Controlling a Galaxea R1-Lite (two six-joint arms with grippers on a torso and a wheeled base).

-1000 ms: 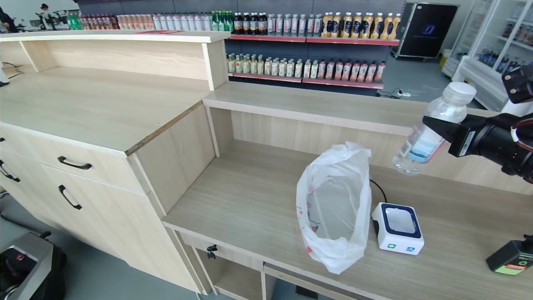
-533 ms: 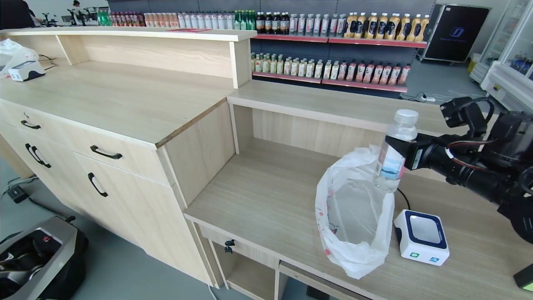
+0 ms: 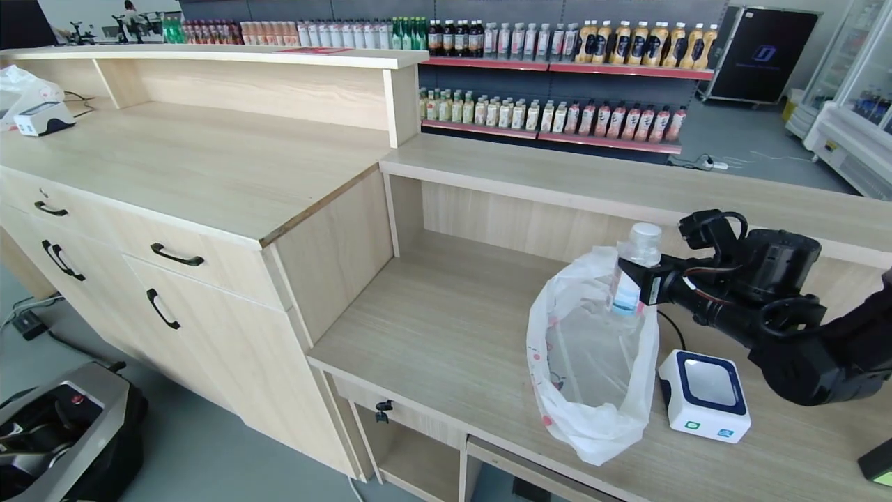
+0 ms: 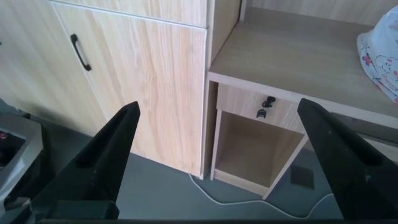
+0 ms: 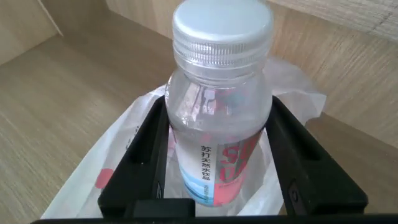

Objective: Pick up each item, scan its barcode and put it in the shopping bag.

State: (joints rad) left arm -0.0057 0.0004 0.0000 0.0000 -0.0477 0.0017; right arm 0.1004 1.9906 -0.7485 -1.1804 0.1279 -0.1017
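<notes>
Right jaws clamping water bottle [image 3: 629,282], base hidden by shopping bag [image 3: 557,394]

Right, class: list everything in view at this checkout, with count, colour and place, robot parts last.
water bottle: one, clear, pale cap, upright at the bag's mouth.
shopping bag: one, translucent white, open on the lower counter.
scanner: one, white and navy, beside the bag.
counter: one, light wood, stepped.
shelf bottles: many, mixed colours, behind the counter.
right gripper: one, black, shut on the water bottle.
left gripper: one, black, open, facing the counter's front.
</notes>
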